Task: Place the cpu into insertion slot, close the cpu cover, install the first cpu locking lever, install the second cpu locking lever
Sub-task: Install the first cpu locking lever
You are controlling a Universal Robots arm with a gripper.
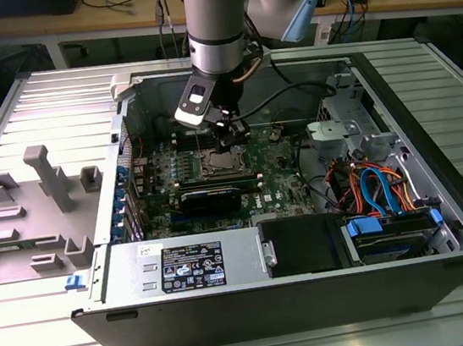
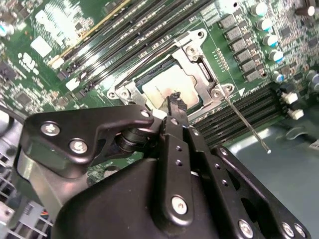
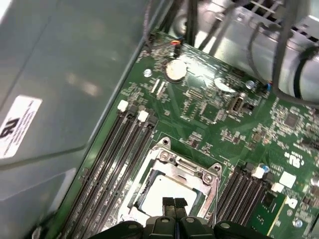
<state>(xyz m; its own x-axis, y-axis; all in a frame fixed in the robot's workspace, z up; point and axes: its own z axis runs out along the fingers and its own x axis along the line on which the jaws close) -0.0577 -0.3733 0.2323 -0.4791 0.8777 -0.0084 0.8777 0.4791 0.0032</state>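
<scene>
The cpu point(image 2: 167, 84) point(image 3: 164, 191) lies flat in the insertion slot point(image 1: 217, 163), its dull silver top showing through the window of the cpu cover point(image 2: 199, 55) point(image 3: 185, 167). The silver cover frame lies down over it. A thin metal locking lever point(image 2: 246, 124) sticks out from one corner of the socket, away from the board. My gripper point(image 2: 175, 102) point(image 3: 174, 202) point(image 1: 225, 136) hovers just above the edge of the cpu. Its two black fingertips are pressed together, shut, with nothing between them.
Black memory slots point(image 2: 144, 35) point(image 3: 107, 159) run along both sides of the socket. The open computer case point(image 1: 443, 222) walls in the board, with a power supply point(image 1: 188, 264) at the front and a drive bay with coloured cables point(image 1: 379, 192). A grey fixture point(image 1: 42, 194) stands at the exterior view's left.
</scene>
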